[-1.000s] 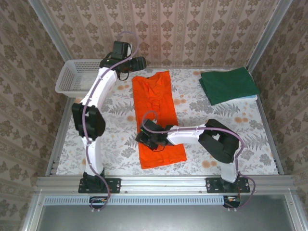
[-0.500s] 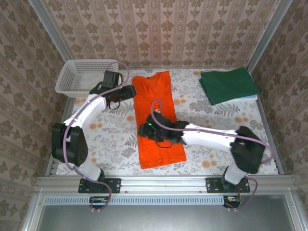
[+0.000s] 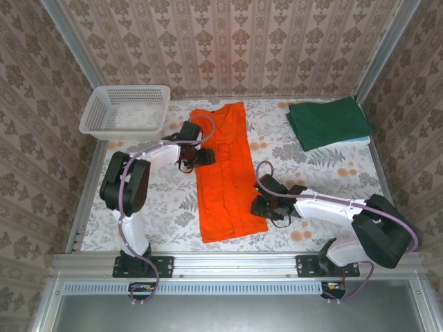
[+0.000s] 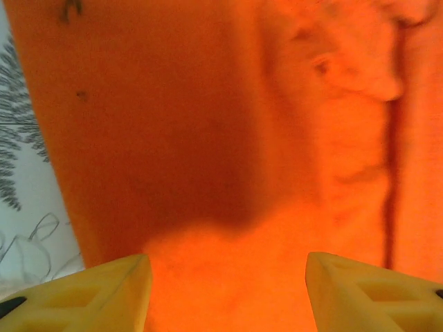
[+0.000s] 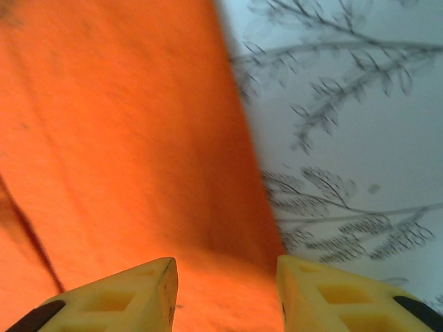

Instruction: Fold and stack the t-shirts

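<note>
Over the last second both arms were swung in from elsewhere: the left arm was brought from the white lattice basket [image 3: 124,111] at the far-left corner down to the left long edge of the orange t-shirt [image 3: 225,173], and the right arm was drawn off the shirt's lower middle to its right long edge. The shirt was thereby bracketed from both sides, which was judged to be the set-up for a further fold rather than a smoothing pass. The floral table [image 3: 166,200] was otherwise unchanged. The dark green t-shirt [image 3: 329,122] was left folded at the far-right corner, so stacking was judged to wait on the orange one. The orange t-shirt was laid in the middle of the table as a long narrow strip, collar end far and hem near, its sides apparently already turned in; it had been shifted little, if at all. The left gripper [image 3: 206,158] was set at the strip's upper left edge, its jaws spread over orange cloth with nothing pinched. The right gripper [image 3: 257,206] was set lower on the right, jaws likewise spread and straddling the long edge where cloth met table. Soft creases and one dark lengthwise fold line were seen in the cloth.
</note>
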Tool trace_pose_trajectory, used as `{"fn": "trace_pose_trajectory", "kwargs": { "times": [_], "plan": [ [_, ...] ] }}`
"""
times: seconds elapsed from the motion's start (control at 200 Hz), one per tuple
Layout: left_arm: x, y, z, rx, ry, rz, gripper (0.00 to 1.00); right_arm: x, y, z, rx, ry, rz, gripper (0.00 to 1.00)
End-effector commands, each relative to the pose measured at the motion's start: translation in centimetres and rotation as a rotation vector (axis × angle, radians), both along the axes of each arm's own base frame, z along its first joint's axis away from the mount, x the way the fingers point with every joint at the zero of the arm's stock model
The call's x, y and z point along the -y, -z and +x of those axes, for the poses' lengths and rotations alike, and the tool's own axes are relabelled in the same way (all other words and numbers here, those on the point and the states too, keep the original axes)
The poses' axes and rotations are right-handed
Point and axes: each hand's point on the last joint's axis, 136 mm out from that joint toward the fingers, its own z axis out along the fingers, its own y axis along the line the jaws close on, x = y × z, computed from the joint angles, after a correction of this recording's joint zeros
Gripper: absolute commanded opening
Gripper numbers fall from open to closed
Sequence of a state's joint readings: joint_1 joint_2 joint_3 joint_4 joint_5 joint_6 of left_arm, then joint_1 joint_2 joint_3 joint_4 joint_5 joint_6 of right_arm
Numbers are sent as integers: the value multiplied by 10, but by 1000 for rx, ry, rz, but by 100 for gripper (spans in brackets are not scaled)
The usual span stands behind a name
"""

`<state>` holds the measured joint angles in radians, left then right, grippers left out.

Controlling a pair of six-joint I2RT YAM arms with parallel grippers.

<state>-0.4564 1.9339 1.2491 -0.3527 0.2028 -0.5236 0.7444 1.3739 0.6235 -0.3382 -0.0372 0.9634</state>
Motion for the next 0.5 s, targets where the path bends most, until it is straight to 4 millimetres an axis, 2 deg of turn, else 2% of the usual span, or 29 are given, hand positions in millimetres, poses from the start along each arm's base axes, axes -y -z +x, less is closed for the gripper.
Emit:
{"fn": "trace_pose_trajectory", "kwargs": {
  "times": [0.0,0.24,0.375,0.495],
  "plan": [
    [3,6,18,12,28,35,61,-2,4,-6,-17,-15,36,43],
    [-7,33,33,-18,33,156,62,-5,13,-13,-45,69,100,40],
    [-15,34,38,-9,31,205,63,-13,21,-19,-51,126,151,40],
    [-25,29,51,-2,11,200,63,-22,24,-21,-57,154,181,40]
  ]
}}
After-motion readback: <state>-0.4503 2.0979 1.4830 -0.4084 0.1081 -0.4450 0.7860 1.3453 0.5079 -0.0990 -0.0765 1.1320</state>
